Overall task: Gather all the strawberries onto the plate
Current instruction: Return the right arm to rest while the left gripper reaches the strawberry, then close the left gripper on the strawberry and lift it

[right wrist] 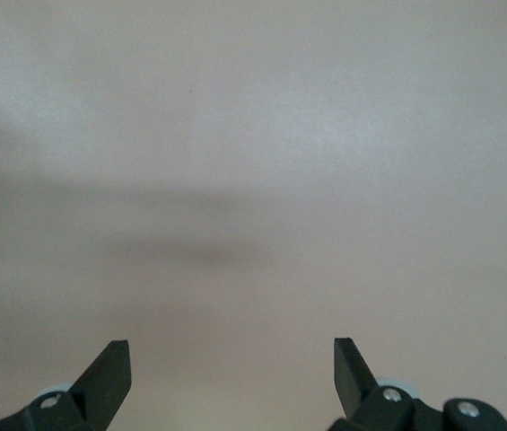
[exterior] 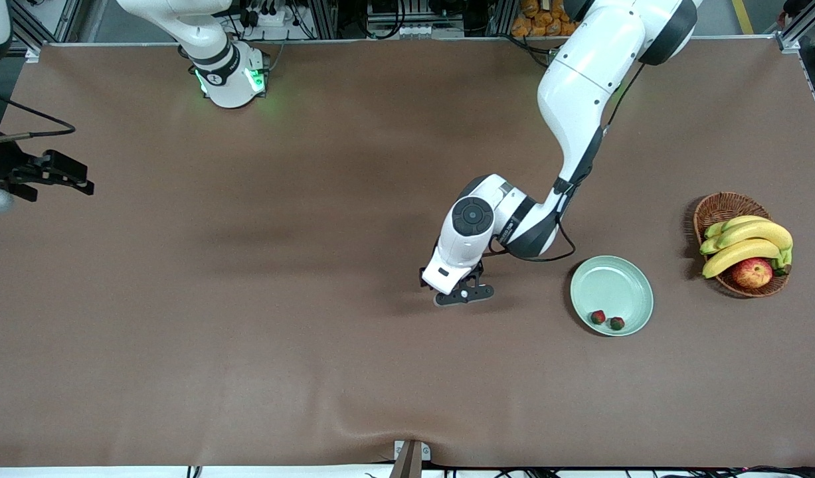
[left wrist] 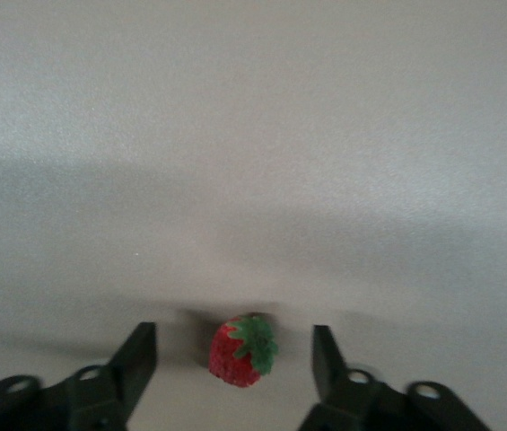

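1. Straddling one strawberry (left wrist: 242, 351) on the brown table (exterior: 248, 332), the left gripper (left wrist: 235, 359) sits low, its fingers (left wrist: 136, 359) apart on either side with a gap to the berry.
2. Two more strawberries (exterior: 607, 320) lie in the mint-green plate (exterior: 613, 282), toward the left arm's end.
3. The right gripper (right wrist: 232, 373) waits spread wide over bare table at the right arm's end.
4. A wicker basket (exterior: 719, 207) holds bananas (exterior: 746, 240) and an apple (exterior: 752, 272).

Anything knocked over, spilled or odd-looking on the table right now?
Nothing stands out. Two strawberries lie in the plate, upright and intact. The third strawberry sits on the table between the left gripper's open fingers, not yet gripped. The basket of fruit looks tidy. The right gripper waits open.
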